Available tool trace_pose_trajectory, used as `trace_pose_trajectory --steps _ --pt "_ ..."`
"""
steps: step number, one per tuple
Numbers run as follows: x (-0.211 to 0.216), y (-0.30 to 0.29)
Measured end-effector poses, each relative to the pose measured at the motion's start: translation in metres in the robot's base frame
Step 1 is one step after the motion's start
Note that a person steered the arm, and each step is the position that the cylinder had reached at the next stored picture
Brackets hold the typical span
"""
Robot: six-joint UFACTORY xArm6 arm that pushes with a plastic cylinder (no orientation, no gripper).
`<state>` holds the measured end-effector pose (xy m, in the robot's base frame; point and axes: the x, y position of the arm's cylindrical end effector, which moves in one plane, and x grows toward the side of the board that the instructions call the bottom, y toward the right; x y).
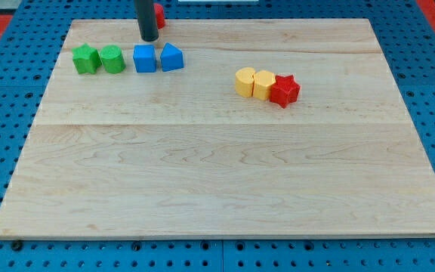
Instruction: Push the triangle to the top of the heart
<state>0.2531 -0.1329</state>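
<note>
The blue triangle (171,57) lies near the view's top left, a small gap from a blue cube (144,57) on its left. The yellow heart (263,84) sits right of centre, left of a yellow hexagon (245,81) and a red star (284,91), all three touching in a row. My tip (149,39) rests on the board just above the blue cube, up and to the left of the triangle, with a small gap to both. The heart is far to the right of and slightly below the triangle.
A green star (86,59) and a green round block (112,59) sit left of the blue cube. A red block (159,14) is partly hidden behind the rod at the board's top edge. The wooden board (217,174) lies on a blue pegboard.
</note>
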Motion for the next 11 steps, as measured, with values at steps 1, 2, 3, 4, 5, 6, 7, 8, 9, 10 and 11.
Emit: trace_pose_trajectory --steps 1,2,3,4,5,6,7,8,9,10,11 --pt "0.041 -0.004" --pt "0.078 -0.004" --pt "0.088 -0.001" --pt "0.076 -0.001" --pt "0.068 -0.001" --pt "0.068 0.009" --pt "0.067 0.035" --pt "0.039 0.054" --pt "0.04 0.052" --pt "0.025 0.098" --pt "0.015 0.129"
